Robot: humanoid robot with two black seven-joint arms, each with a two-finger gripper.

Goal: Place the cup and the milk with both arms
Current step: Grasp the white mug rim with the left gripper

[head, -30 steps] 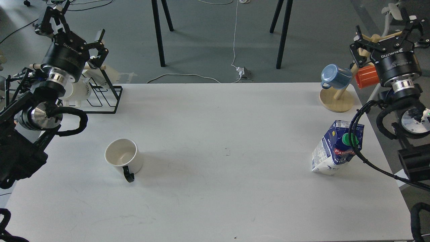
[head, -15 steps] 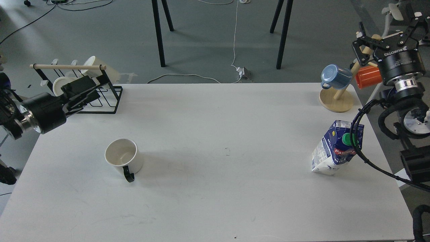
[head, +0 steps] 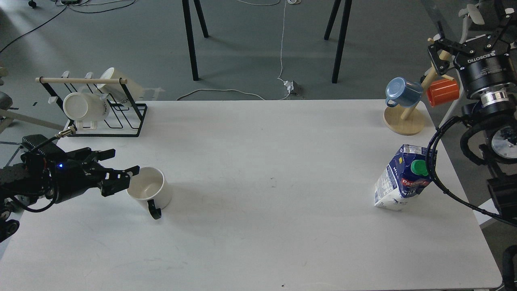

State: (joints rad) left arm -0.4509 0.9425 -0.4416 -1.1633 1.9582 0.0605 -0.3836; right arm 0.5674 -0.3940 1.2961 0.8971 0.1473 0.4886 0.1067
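The cup [head: 147, 188], a white mug with a black handle facing the near side, stands upright on the white table [head: 266, 169] at the left. My left gripper [head: 124, 166] comes in low from the left, open and empty, with its fingertips right at the cup's left rim. The milk [head: 402, 180], a blue and white carton with a green cap, stands at the right, partly crossed by a black cable of my right arm. My right gripper [head: 468, 30] is open and empty, pointing up, high behind and to the right of the milk.
A black wire rack [head: 129, 117] with white lettered cups stands at the back left. A wooden mug stand [head: 404, 121] with a blue mug [head: 402, 92] and an orange mug [head: 442, 92] stands at the back right. The table's right edge is close to the milk.
My left arm has swung down from the rack to table height, and its gripper now reaches the cup's left side. My right gripper has drifted slightly up and right. Cup and milk have not moved.
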